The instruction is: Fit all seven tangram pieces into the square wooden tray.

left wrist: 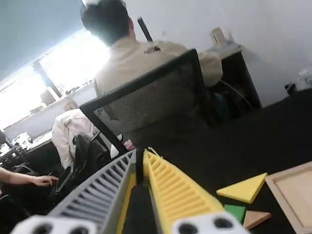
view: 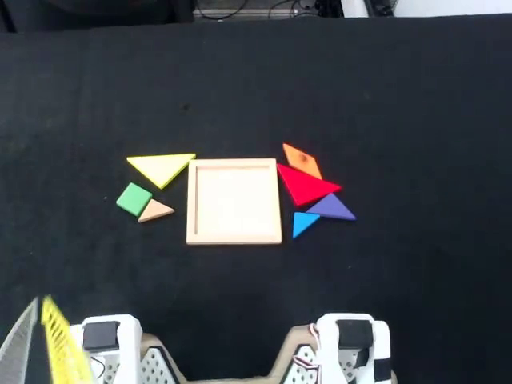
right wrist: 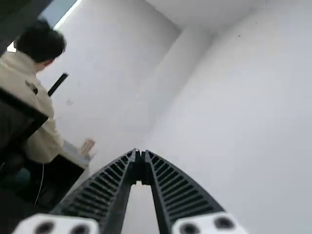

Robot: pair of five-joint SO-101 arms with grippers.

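At the middle of the black bench (view: pixel 256 80) the square wooden tray (view: pixel 234 238) lies flat, its pale floor showing bare from rim to rim, and all seven pieces lie outside it on the cloth. Toward the bench's left edge, the yellow triangle (view: pixel 162 167) has one tip just beside the tray's far left corner. The green square (view: pixel 134 198) sits nearer the front edge, touching the small tan triangle (view: pixel 154 211), which lies a little apart from the tray's left rim. Toward the right edge, the red triangle (view: pixel 304 186) has a corner against the tray's right rim. The orange parallelogram (view: pixel 302 160) touches the red triangle's far side and the purple triangle (view: pixel 332 208) its near side. The small blue triangle (view: pixel 303 223) lies just beside the purple one, near the tray's front right corner. Broad black cloth runs from both clusters to the far edge and to the left and right edges, and a band of it separates the tray from the front edge. The left arm (view: pixel 56 344) is at the front left corner, well apart from the pieces. Its jaws are clenched on nothing, the grey and yellow fingers (left wrist: pixel 170 190) meeting at their tips above the bench. A second arm's white base (view: pixel 352 344) stands at the front edge. The right arm's jaws are likewise clenched and hold nothing, their black fingers (right wrist: pixel 170 190) meeting at the tips and aimed at a white wall (right wrist: pixel 243 97).
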